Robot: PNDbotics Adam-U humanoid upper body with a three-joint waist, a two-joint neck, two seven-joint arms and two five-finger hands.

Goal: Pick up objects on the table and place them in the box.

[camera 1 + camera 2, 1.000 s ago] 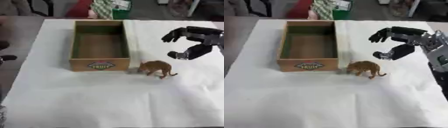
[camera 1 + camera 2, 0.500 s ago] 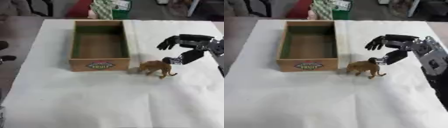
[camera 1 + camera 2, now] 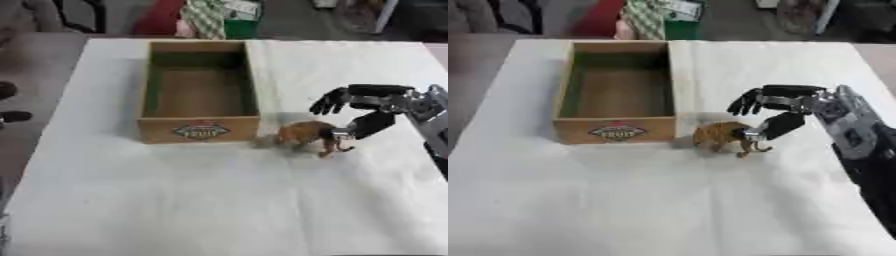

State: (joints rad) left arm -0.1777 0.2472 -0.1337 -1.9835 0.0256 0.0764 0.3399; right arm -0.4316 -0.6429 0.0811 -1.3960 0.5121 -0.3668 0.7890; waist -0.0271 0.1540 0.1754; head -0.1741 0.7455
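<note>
Right hand [image 3: 785,107] at three o'clock, fingers spread apart over brown toy animal [image 3: 721,136], thumb touching its rump, wooden box [image 3: 616,131] just beside at nine o'clock.

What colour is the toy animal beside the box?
Orange-brown, clearest in the right eye view: the toy animal stands by the wooden box.

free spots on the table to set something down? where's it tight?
Bare cloth across the whole near half of the table, plus the strip left of the box. The box floor is empty. Tight at the box's front right corner: toy animal and right hand crowd there.
</note>
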